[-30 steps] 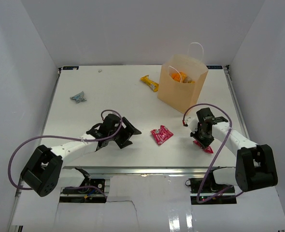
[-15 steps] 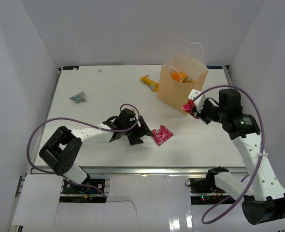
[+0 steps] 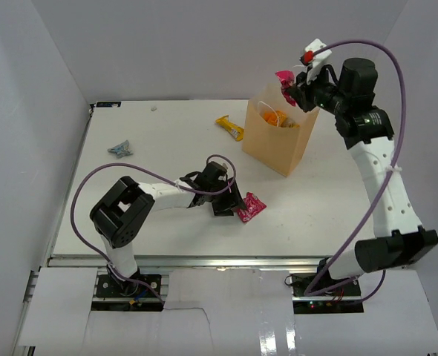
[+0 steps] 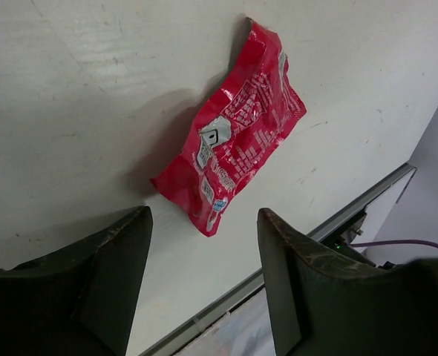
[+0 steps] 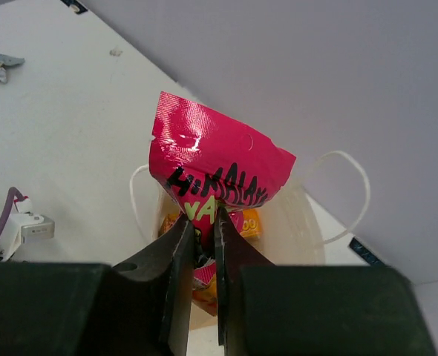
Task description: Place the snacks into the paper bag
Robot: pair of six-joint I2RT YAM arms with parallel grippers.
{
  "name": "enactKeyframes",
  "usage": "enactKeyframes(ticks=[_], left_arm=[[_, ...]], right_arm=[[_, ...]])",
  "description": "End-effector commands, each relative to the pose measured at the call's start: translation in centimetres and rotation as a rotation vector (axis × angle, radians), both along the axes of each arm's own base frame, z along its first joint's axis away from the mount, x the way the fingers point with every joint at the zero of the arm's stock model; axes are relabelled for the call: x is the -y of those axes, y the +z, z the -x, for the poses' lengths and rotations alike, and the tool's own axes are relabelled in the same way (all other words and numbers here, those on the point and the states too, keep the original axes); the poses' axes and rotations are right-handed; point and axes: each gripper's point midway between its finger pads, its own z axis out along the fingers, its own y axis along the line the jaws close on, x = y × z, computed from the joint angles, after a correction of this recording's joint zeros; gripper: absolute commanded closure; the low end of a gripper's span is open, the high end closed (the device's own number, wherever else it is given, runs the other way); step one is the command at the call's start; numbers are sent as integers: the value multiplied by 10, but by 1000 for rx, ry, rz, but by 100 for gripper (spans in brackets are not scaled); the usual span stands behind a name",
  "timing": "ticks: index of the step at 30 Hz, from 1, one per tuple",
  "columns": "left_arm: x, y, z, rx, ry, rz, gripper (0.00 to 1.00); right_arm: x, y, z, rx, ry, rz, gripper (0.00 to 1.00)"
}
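Right wrist, glossy pink foil packet [image 5: 219, 170] (crinkled), tan paper bag [image 5: 287, 236] below

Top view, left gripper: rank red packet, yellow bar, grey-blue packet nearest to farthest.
1. Red packet, right beside the left gripper.
2. Yellow bar, farther back, left of the paper bag.
3. Grey-blue packet, far left.

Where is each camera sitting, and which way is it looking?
Top camera: high behind the arms, looking down at the table; the left arm and right arm show.
Left wrist: on the left arm, looking down at a red packet on the table; open left gripper shows.
Right wrist: on the right arm, looking down into the paper bag; right gripper shows, pinching a pink packet.
Shared: top and left wrist views both show the red packet.
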Motion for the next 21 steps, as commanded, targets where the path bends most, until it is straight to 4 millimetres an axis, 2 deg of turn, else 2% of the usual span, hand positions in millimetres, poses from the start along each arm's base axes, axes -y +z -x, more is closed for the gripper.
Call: enactKeyframes(ticks=[1,3,5,6,8,9,10,11,12,13,14,15,16,17,18,19,20,21], left_arm=[[0,-6,-3,37,-25,-52,32],[0,-9,-3,37,-28,-62,35],[-1,-13,-4,31,-27,-73,41],[-1,-15,-2,29,-31,-76,44],[1,-17,-1,26,-43,-74,59],[1,-17,-1,26,-49,-71,65],[3,-16,-1,32,-63,-62,72],[5,-14,-2,40,-69,-57,83],[5,-13,-3,47,-74,-55,87],[6,-11,-4,62,-82,-51,90],[7,-7,-6,77,-87,-45,97],[8,-6,-7,88,-92,-44,99],[9,-4,-9,104,-99,-39,100],[9,-2,-10,115,-103,-35,100],[11,2,-10,128,-112,-23,100],[15,9,-13,157,-120,-1,100],[14,9,-12,174,-135,5,100],[16,20,-11,200,-147,35,100]], right_arm=[[0,-30,-42,-106,-59,-70,92],[7,-41,-53,-135,-87,-83,91],[15,-51,-61,-163,-103,-92,79],[18,-55,-62,-180,-103,-98,59],[20,-54,-56,-193,-56,-119,42],[21,-49,-48,-187,-39,-120,29],[21,-47,-43,-182,-24,-115,24],[21,-44,-36,-174,7,-113,19],[23,-34,-24,-139,30,-96,5],[22,-37,-13,-149,70,-92,2],[22,-27,3,-102,104,-63,8],[21,-27,14,-93,130,-53,9],[16,-39,29,-119,197,-51,10],[12,-42,43,-111,245,-37,10],[10,-35,66,-29,306,18,10],[5,-39,81,-10,362,40,10],[-4,-58,108,-61,475,30,10],[-7,-58,130,-32,526,52,10]])
